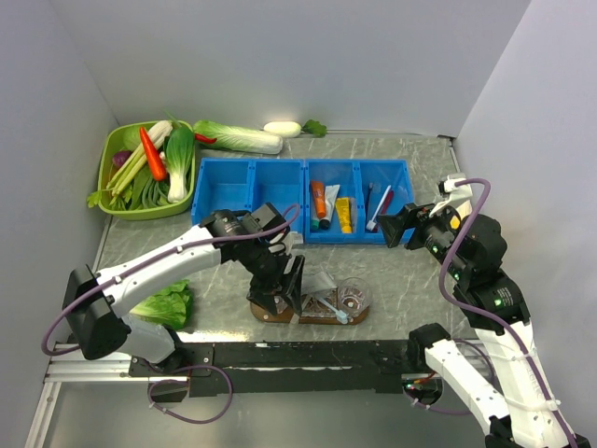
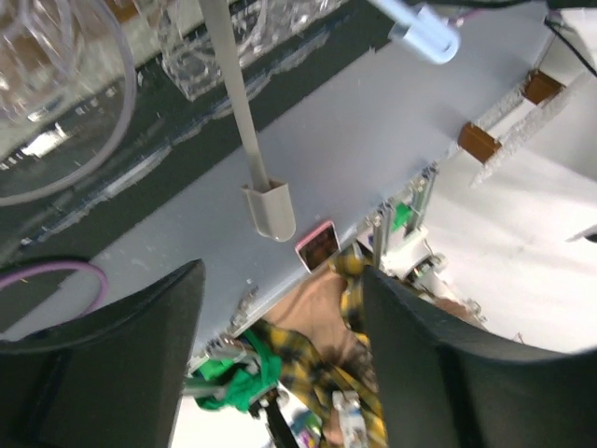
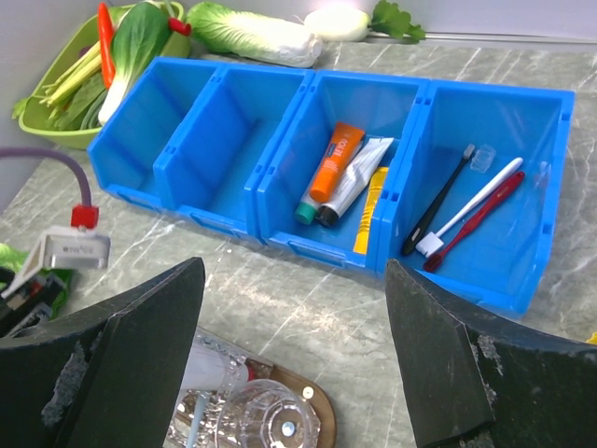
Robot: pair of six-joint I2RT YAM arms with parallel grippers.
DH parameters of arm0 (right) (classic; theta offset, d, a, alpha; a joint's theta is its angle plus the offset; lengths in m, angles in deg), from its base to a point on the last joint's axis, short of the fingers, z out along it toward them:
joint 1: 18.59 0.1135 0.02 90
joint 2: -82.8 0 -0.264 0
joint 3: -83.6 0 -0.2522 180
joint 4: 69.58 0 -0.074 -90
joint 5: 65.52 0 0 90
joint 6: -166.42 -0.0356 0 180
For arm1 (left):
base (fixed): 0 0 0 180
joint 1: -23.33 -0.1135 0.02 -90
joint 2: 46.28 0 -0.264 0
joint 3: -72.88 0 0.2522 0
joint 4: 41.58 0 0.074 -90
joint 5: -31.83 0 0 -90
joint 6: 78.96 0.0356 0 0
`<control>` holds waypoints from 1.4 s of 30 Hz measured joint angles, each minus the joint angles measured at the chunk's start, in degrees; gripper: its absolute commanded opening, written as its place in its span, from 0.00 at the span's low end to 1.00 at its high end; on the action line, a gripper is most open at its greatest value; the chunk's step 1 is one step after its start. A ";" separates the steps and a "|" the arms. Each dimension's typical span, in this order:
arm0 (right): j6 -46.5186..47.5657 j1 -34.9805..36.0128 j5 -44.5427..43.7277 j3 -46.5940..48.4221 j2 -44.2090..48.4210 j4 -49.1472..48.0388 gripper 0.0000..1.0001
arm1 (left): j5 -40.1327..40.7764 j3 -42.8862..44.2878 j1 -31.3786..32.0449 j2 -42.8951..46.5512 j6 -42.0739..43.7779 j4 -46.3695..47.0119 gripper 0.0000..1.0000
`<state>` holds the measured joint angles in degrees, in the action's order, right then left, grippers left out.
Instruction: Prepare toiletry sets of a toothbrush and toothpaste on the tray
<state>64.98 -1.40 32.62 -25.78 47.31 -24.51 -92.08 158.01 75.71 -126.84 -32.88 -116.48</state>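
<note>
The brown wooden tray (image 1: 360, 317) lies at the table's near edge. On it are a clear glass (image 1: 354, 297) and a faceted clear holder (image 3: 201, 373) with a white tube and a pale blue brush handle. My left gripper (image 1: 280, 287) hangs over the tray's left end, open, nothing between its fingers (image 2: 140, 355). My right gripper (image 1: 394, 227) is open and empty, by the right end of the bins. A silvery toothpaste (image 3: 359, 177) lies by an orange tube (image 3: 334, 161) and a yellow tube (image 3: 371, 207). In the rightmost bin lie a black (image 3: 438, 203), a white (image 3: 471, 201) and a red toothbrush (image 3: 485, 213).
A row of blue bins (image 1: 252, 191) spans the table's middle; the two left ones hold nothing. A green basket (image 1: 110, 154) of vegetables stands at the back left, a cabbage (image 1: 238, 137) behind the bins. A lettuce leaf (image 1: 168, 303) lies by the left arm.
</note>
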 measured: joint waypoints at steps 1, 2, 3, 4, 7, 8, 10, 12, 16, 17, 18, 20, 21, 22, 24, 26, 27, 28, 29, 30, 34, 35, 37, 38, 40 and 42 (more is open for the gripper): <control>0.00 0.00 0.13 0.00 0.02 0.02 0.83 | 0.70 0.50 0.00 0.00 0.15 -0.04 0.83; -0.02 0.00 0.33 0.00 0.02 0.02 0.82 | 1.49 1.09 0.00 0.00 0.39 -0.11 0.86; -0.02 0.00 0.55 0.00 0.02 0.02 0.82 | 2.29 1.55 0.00 0.00 0.57 -0.20 0.89; -0.04 0.00 0.98 0.00 0.04 0.04 0.81 | 3.19 2.10 0.00 0.02 0.83 -0.22 0.91; -0.09 0.00 2.54 0.00 0.24 0.11 0.80 | 6.23 3.78 -0.09 0.09 1.27 0.11 0.96; -0.15 0.00 2.99 0.00 0.33 0.15 0.80 | 6.84 4.11 -0.13 0.15 1.33 0.39 0.98; -0.31 0.00 4.31 0.00 0.35 0.35 0.79 | 8.94 4.68 -0.68 0.79 1.46 1.81 0.99; -0.50 0.00 5.42 -0.02 0.31 0.61 0.79 | 11.10 4.74 -1.46 2.08 1.70 3.72 0.99; -0.74 0.00 6.49 -0.02 0.11 0.92 0.81 | 16.20 4.74 -4.11 5.22 2.80 8.31 0.99; -0.92 0.00 6.56 -0.02 0.09 0.92 0.82 | 17.25 4.74 -4.96 6.01 2.99 9.46 0.99; -1.01 0.00 6.58 -0.02 0.04 0.92 0.83 | 18.49 4.74 -6.01 7.02 3.45 11.02 0.99; -1.16 0.00 6.64 -0.02 0.00 0.92 0.84 | 20.98 4.66 -8.00 8.70 4.37 13.90 0.99; -1.18 0.00 6.67 -0.04 -0.04 0.92 0.84 | 21.97 4.46 -8.92 9.49 4.81 15.30 0.99; -1.36 0.00 6.69 -0.22 -0.07 0.87 0.84 | 23.34 3.72 -10.25 10.51 5.57 17.68 0.97; -1.53 0.00 6.62 -0.63 -0.07 0.85 0.85 | 25.86 2.10 -12.57 12.39 7.04 21.53 0.97; -1.57 0.00 6.40 -1.11 -0.11 1.03 0.86 | 28.50 0.31 -15.10 14.01 8.52 25.29 0.96; -1.57 0.00 6.21 -1.14 -0.22 1.18 0.86 | 29.86 -0.79 -16.68 14.93 9.35 27.41 0.97; -1.55 0.00 5.88 -1.14 -0.33 1.25 0.86 | 30.93 -1.75 -18.32 15.65 10.08 29.31 0.96; -1.53 0.00 5.46 -1.14 -0.37 1.38 0.86 | 32.11 -2.73 -20.02 16.33 10.56 31.17 0.97; -1.46 0.00 4.96 -1.14 -0.37 1.49 0.87 | 33.38 -3.72 -21.51 17.09 11.21 32.87 0.96; -0.79 0.00 2.51 -1.14 -0.35 1.86 0.88 | 40.74 -8.22 -24.81 20.92 14.45 38.45 0.97; -0.61 0.00 1.90 -1.14 -0.35 1.95 0.88 | 42.25 -9.31 -24.83 22.10 15.32 39.47 0.97; -0.20 0.00 0.66 -1.14 -0.35 2.21 0.88 | 45.33 -11.34 -24.81 24.94 17.20 41.24 0.97; 0.07 0.00 -0.02 -1.14 -0.35 2.36 0.88 | 46.64 -12.33 -24.76 26.49 17.84 42.16 0.97; 0.63 0.00 -1.38 -1.14 -0.35 2.58 0.88 | 48.96 -14.16 -24.76 29.55 19.10 44.04 0.97; 1.03 0.00 -2.67 -1.14 -0.35 2.67 0.88 | 50.75 -16.09 -24.79 32.76 19.85 45.83 0.97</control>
<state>66.00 -1.40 29.95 -26.92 46.96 -21.84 -41.33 141.93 50.92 -94.07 -13.04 -70.65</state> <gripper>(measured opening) 0.878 0.969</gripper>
